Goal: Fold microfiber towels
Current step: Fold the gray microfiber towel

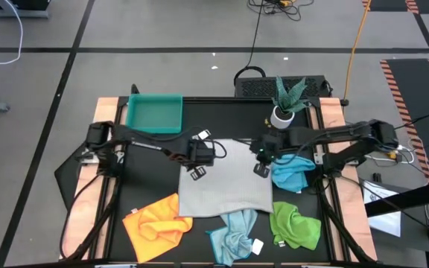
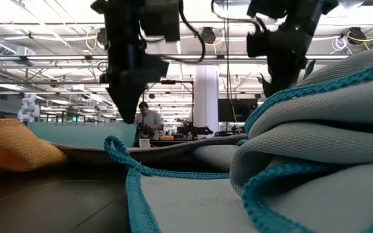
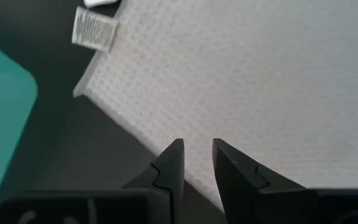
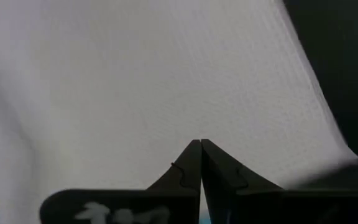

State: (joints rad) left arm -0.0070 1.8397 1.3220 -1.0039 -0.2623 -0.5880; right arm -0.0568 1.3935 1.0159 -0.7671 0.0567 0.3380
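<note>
While white-grey towel [image 1: 226, 182] lies flat at table centre, right gripper [image 1: 260, 168] sits at its 2 o'clock corner — fingers pressed together above waffle-weave cloth. Left gripper [image 1: 196, 173] at its 10 o'clock edge — fingers slightly apart, holding nothing.

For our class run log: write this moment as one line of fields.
stage: folding white-grey towel | left gripper: slightly open, at its left edge | right gripper: shut above its right side | other towels: untouched
</note>
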